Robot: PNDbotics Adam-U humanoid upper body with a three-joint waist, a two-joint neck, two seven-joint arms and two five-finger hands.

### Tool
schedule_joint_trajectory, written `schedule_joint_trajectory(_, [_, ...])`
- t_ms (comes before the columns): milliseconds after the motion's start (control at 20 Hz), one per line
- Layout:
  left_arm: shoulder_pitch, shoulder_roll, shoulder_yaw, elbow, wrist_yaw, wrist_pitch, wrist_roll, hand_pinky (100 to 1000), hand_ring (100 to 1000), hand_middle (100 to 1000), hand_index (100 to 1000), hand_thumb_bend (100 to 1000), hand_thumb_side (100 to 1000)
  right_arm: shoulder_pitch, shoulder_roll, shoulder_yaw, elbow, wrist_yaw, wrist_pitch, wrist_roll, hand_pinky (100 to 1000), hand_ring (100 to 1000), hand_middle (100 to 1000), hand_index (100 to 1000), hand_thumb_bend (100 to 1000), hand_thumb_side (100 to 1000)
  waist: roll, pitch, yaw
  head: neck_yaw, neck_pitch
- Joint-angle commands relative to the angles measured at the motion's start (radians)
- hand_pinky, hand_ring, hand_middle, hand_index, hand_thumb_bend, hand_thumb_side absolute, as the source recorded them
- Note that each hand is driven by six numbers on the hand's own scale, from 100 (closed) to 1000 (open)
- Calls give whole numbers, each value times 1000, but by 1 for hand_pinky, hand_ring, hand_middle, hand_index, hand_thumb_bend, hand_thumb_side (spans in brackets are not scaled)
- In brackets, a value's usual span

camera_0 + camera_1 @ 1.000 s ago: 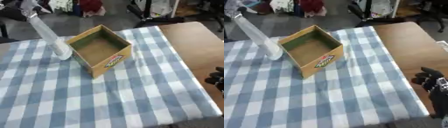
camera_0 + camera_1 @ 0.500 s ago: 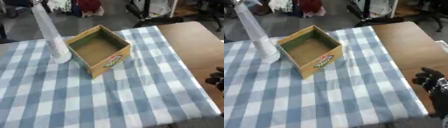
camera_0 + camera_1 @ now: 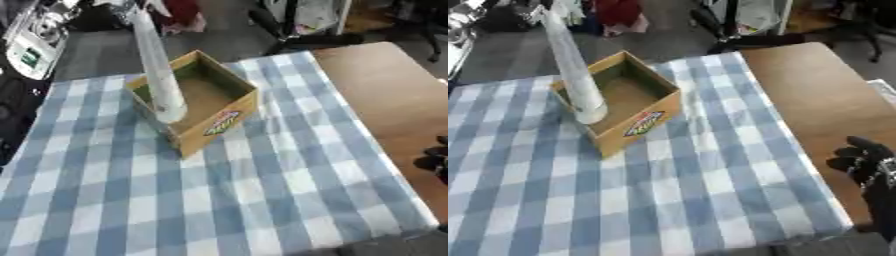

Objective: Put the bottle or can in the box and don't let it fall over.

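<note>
- While the right hand (image 3: 866,161) idles at the table's right edge, low in the right eye view, its dark fingers sit curled with nothing in them; it is well apart from the box.
- A long pale bottle-like thing (image 3: 157,70) hangs tilted over the box, its wider bottom end at the box's near-left wall; I cannot tell if it rests on the floor inside or on the rim; whatever holds its upper end is too blurred to make out.
- The cardboard box (image 3: 229,116) stands open-topped on the blue-and-white checked cloth (image 3: 262,190); a coloured label shows on its front wall.
- Bare wooden table (image 3: 815,95) shows to the right of the cloth.
</note>
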Motion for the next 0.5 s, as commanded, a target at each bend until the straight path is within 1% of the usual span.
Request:
schedule_joint_trajectory(50, [-12,28,12,11,-49,5,40,885,919,891,991,252,950,-10,-6,-2,-21,0,3,-1,757,642,625,801,100,803,-4,-16,3,-3,-15])
schedule_joint_trajectory(150, [-7,40,18,10,-43,7,38,890,938,914,1000,240,960,-10,-6,-3,-21,2,3,-1,757,642,625,801,100,802,-5,-16,8,-6,-16])
schedule_joint_trajectory(250, [5,57,27,-7,-1,7,36,880,933,902,995,214,950,-9,-6,-5,-20,3,2,-3,757,641,625,801,100,802,-7,-17,13,-11,-16])
schedule_joint_trajectory(350, [15,69,29,-26,38,13,29,880,933,902,995,214,950,-9,-5,-6,-20,4,2,-4,757,641,625,801,100,802,-7,-17,14,-12,-15])
schedule_joint_trajectory(400, [18,73,29,-33,52,18,25,827,895,844,974,100,914,-9,-5,-7,-20,4,2,-4,757,641,624,801,100,802,-8,-17,16,-14,-15])
schedule_joint_trajectory(500, [49,87,58,-68,79,8,38,805,884,828,965,100,891,-7,-4,-16,-20,5,0,-12,758,641,624,801,100,802,-12,-14,40,-29,-14])
